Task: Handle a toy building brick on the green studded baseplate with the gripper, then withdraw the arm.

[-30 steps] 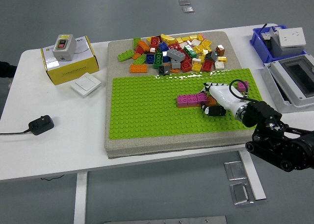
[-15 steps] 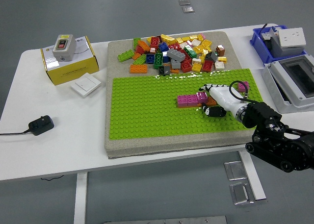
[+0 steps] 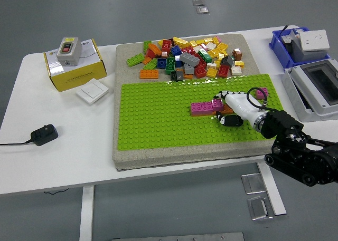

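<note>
— Head view: where's the brick?
— Row of three magenta studded bricks (image 3: 206, 107) sits mid-right on an orange layer on the green studded baseplate (image 3: 158, 119), its right end touching the right robot hand (image 3: 228, 110).
— Grip?
— White fingers open either side of the right-end magenta brick; can't tell if it's actually held. Glossy plastic loose brick pile (image 3: 190, 56) behind, on a coarse beige mat (image 3: 127, 54) on the white tabletop (image 3: 58, 146).

A row of three pink bricks (image 3: 205, 108) lies on an orange layer on the green studded baseplate (image 3: 158, 119), studs up, right of the plate's middle and running left to right. At its right end sits what seems to be an orange brick (image 3: 226, 110), mostly hidden. A smaller pink brick (image 3: 261, 93) stands near the baseplate's far right corner.
</note>
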### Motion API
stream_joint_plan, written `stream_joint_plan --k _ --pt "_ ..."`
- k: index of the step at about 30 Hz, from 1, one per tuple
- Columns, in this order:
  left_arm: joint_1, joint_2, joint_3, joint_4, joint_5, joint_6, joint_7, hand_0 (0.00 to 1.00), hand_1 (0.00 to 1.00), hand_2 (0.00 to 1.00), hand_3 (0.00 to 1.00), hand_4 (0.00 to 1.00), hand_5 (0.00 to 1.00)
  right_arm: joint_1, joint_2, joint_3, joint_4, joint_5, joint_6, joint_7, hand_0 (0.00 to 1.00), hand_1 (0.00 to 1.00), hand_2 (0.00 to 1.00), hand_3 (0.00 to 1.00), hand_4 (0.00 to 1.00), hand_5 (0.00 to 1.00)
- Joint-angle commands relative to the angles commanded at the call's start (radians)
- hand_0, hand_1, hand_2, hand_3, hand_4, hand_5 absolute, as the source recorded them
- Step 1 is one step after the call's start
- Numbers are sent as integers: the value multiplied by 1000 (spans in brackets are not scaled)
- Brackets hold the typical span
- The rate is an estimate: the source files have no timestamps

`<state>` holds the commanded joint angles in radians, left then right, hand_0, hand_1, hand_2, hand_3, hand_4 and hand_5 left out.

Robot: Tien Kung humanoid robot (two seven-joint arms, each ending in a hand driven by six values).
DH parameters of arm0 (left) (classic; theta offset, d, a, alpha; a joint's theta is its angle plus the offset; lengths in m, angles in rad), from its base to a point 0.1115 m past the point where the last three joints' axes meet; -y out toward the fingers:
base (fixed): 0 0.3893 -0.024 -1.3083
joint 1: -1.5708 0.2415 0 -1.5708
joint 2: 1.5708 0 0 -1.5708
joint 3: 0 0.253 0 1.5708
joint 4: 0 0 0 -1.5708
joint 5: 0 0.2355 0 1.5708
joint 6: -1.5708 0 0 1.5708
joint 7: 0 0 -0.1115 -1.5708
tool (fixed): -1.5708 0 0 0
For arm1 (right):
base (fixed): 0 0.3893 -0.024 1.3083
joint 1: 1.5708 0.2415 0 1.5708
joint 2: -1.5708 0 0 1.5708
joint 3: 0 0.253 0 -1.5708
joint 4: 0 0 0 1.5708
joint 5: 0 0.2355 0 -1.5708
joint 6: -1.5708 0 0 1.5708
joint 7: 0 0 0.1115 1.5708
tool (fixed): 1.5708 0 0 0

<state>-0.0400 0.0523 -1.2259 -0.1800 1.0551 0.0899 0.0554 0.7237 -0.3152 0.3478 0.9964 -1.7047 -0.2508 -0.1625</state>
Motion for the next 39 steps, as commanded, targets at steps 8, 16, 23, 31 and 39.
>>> stream_joint_plan --k 8,16,23,31,39 --pt "-1 0 -2 0 0 0 -1 665 664 660 645 332 626 -3 -7 13 14 0 -1 -1 928 918 978 844 511 397" --pt "0 -1 -1 0 -2 1 -2 665 664 661 646 328 628 -13 -29 51 59 11 -10 2 930 913 976 844 512 400" --pt "2 -2 -3 0 -4 2 -3 665 664 662 648 325 632 -37 -65 68 126 2 -24 0 929 912 977 832 515 407" --pt "2 -3 -3 0 -5 2 -4 665 664 662 648 327 637 -74 -75 104 159 -15 -35 1 929 913 977 821 520 415" --pt "1 -3 -2 0 -5 2 -4 665 664 662 649 326 635 -80 -65 107 148 -12 -37 4 929 914 977 819 521 415"
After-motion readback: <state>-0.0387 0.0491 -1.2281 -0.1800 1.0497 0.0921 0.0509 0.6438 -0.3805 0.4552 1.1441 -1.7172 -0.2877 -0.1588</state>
